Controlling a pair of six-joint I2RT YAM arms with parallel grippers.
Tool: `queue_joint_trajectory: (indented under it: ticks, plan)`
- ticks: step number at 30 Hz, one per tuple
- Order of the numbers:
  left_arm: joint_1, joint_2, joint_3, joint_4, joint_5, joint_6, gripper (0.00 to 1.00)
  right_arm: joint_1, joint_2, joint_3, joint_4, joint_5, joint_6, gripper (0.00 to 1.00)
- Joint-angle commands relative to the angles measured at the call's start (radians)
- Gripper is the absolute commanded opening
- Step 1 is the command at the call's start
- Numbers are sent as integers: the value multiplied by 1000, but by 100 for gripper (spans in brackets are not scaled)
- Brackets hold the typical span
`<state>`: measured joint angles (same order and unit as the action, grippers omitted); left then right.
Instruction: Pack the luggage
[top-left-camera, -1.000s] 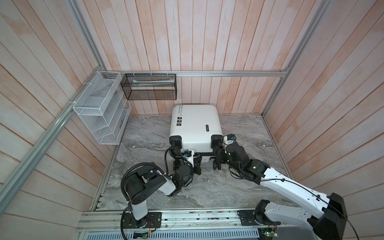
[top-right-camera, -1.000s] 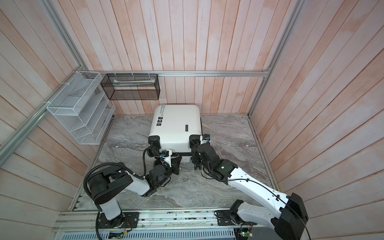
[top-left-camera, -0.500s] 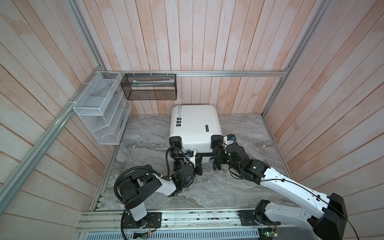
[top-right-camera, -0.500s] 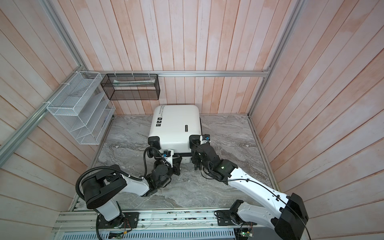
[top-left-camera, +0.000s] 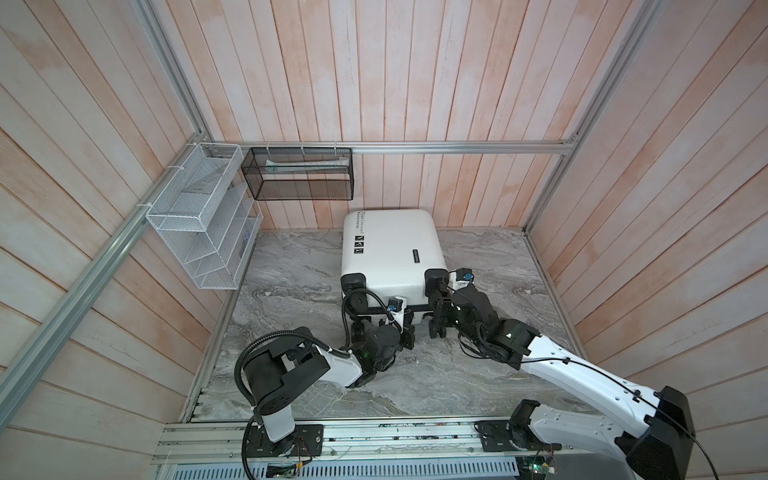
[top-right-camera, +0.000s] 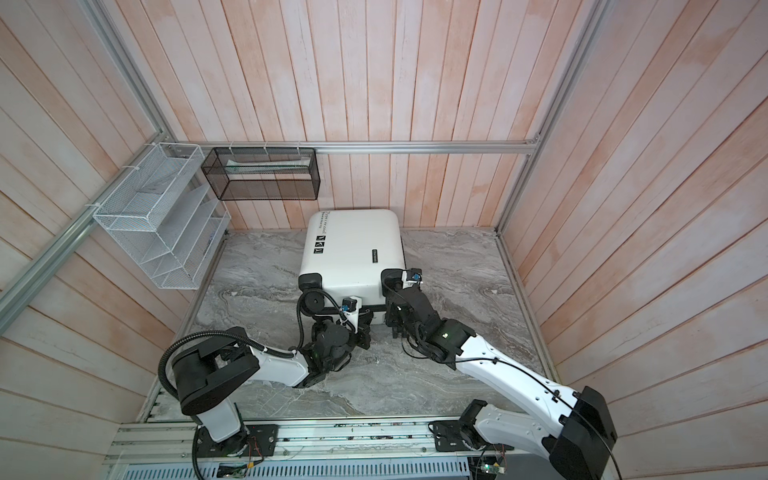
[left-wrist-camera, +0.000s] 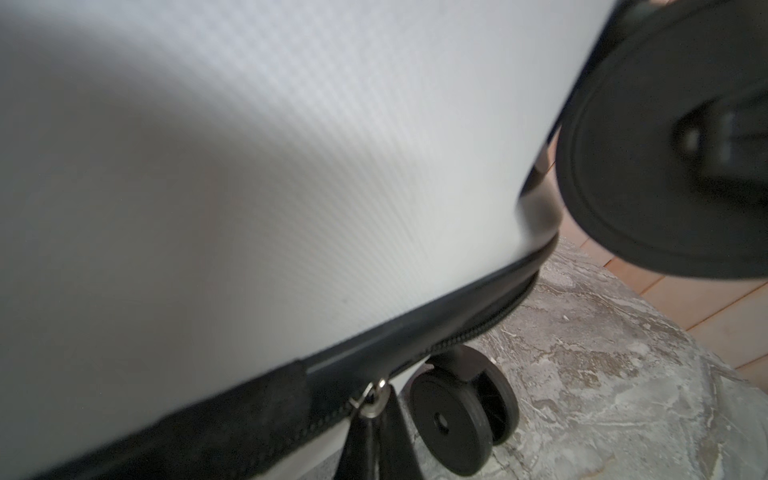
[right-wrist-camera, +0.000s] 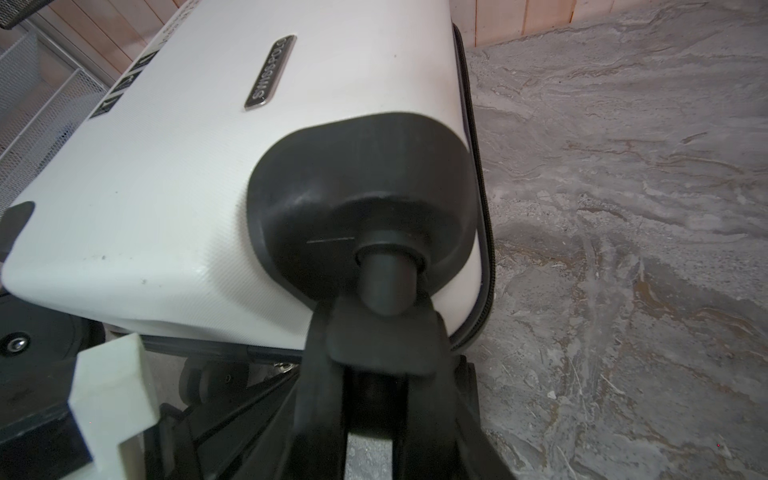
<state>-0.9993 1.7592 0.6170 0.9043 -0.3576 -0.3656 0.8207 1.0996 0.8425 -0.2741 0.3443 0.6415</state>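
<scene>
Nearest me, the left fingers (top-left-camera: 409, 335) are closed tight by the zip pull (left-wrist-camera: 370, 401); I cannot tell if they pinch it. The right fingers (right-wrist-camera: 320, 395), partway apart, clamp one wheel fork (right-wrist-camera: 374, 332). My one suitcase (top-left-camera: 390, 249) lies flat on the marble surface (top-left-camera: 478, 374). Its badge (right-wrist-camera: 270, 72) reads "SWISSPOLO", and the far lettering (top-left-camera: 362, 217) reads "Type c're cool". Beyond are one black basket (top-left-camera: 299, 198) and one white rack (top-left-camera: 195, 216).

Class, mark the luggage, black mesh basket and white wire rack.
luggage (top-left-camera: 390, 249), in a top view, white top shell.
black mesh basket (top-left-camera: 303, 190), in a top view, front wall.
white wire rack (top-left-camera: 191, 195), in a top view, mesh side panel.
</scene>
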Motion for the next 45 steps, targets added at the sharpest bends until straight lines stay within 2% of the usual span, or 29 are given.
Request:
queue_joint_trajectory:
  ticks: [1, 9, 21, 27, 33, 42, 45]
  plan:
    - [-44, -49, -21, 92, 101, 32, 0, 29, -16, 26, 71, -89, -57, 0]
    - [-44, -91, -61, 81, 141, 48, 0, -87, -37, 51, 61, -134, -128, 0]
    - [-59, -62, 41, 17, 283, 129, 0, -55, 3, 25, 108, -197, -109, 0]
    - [-80, -7, 131, 8, 300, 158, 0, -46, 18, 36, 112, -203, -114, 0]
    - [-85, 62, 218, 8, 268, 165, 0, -41, 16, 38, 113, -203, -114, 0]
    - [-85, 137, 375, -131, 404, 226, 0, -35, 22, 41, 119, -207, -112, 0]
    - [-85, 149, 398, -148, 409, 231, 0, -35, 20, 40, 116, -200, -109, 0]
